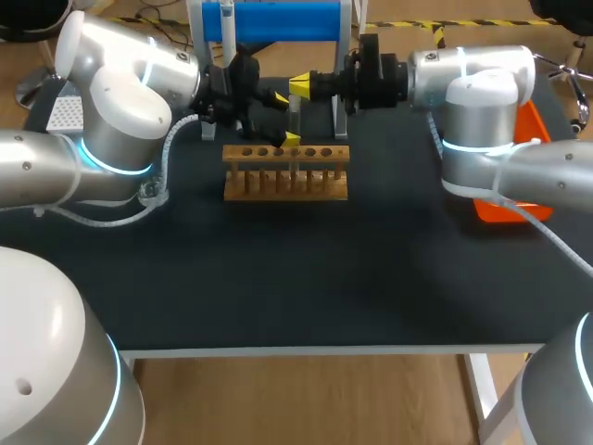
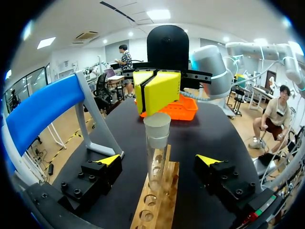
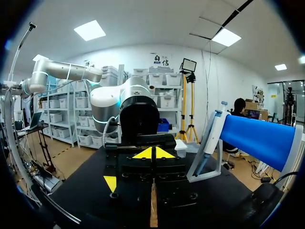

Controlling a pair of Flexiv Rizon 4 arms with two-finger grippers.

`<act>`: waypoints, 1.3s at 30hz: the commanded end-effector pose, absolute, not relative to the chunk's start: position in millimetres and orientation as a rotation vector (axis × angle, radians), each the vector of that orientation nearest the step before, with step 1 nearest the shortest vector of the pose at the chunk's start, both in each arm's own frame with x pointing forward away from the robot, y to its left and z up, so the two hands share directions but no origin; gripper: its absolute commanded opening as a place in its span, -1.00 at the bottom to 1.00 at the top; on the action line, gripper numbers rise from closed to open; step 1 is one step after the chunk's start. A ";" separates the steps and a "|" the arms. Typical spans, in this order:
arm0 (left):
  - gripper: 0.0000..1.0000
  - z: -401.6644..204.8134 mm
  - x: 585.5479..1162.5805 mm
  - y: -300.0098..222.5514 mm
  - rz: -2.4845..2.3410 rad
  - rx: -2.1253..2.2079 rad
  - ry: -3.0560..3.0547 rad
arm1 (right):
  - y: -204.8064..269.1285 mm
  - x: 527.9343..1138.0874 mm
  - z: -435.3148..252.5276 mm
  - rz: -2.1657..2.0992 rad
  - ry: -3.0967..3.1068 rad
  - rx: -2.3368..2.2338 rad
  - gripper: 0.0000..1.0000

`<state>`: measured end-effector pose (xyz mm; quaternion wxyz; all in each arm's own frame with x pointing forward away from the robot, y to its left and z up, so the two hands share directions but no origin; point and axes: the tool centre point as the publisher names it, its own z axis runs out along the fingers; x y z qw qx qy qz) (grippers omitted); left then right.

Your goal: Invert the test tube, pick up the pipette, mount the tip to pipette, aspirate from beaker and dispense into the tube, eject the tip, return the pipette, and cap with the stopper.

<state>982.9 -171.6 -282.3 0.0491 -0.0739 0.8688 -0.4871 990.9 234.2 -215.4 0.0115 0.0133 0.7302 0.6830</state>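
Dark tabletop (image 1: 306, 278) carries the wooden rack (image 1: 285, 172); the test tube (image 2: 156, 143) stands in it. Right gripper (image 2: 156, 90), seemingly closed, hovers above; left gripper (image 2: 157, 168) gapes around it. Keep the tube vertical.

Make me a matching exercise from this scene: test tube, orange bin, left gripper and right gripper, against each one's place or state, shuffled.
Things:
1. test tube
2. orange bin
3. left gripper
4. right gripper

Places or states:
A. fingers pressed together
B. upright in the wooden rack
C. fingers wide apart
D. on the table's right side

Pairs: 1-B, 2-D, 3-C, 4-A
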 end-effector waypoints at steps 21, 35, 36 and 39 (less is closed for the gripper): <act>1.00 -282.3 982.1 -171.5 -1.484 -0.227 2.645 | 236.3 988.2 -239.8 2.112 2.393 0.072 -1.00; 1.00 -282.3 982.1 -171.5 -1.484 -0.227 2.645 | 236.3 986.6 -213.2 2.183 2.304 0.047 -1.00; 1.00 -282.3 982.1 -171.5 -1.484 -0.227 2.645 | 235.9 986.7 -211.3 2.187 2.298 0.046 -1.00; 1.00 -282.3 982.1 -171.5 -1.484 -0.227 2.645 | 233.2 986.5 -205.7 2.190 2.279 0.050 -0.98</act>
